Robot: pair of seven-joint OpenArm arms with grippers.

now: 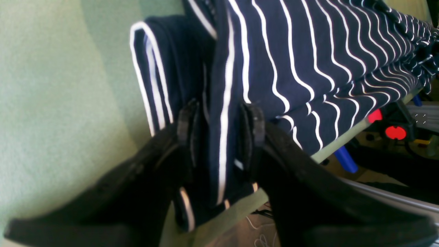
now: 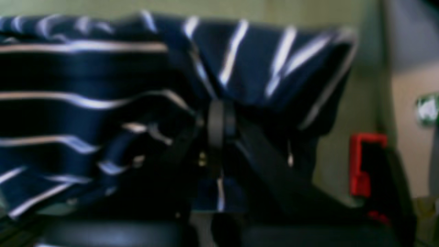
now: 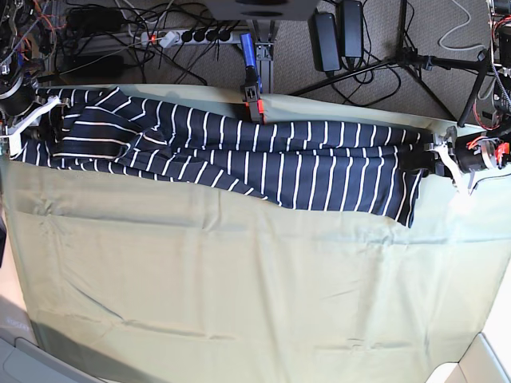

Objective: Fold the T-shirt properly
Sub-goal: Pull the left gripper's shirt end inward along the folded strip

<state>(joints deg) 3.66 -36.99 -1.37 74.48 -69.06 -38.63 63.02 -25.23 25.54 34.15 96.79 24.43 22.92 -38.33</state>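
T-shirt [image 3: 239, 152]: navy with white stripes, stretched in a long folded band along the far edge of the green cloth [image 3: 239, 287]. Left gripper [image 1: 219, 123]: jaws half apart, around a bunched fold at the band's end by the cloth's edge. Right gripper [image 2: 221, 120]: jaws pinched together on the opposite end. No legible writing.

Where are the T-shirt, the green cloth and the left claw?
T-shirt [image 3: 239, 152]: base view, middle of the striped body.
Green cloth [image 3: 239, 279]: base view, bare stretch below the shirt.
Left claw [image 1: 219, 120]: left wrist view, between the fingertips, on the bunched shirt fold.
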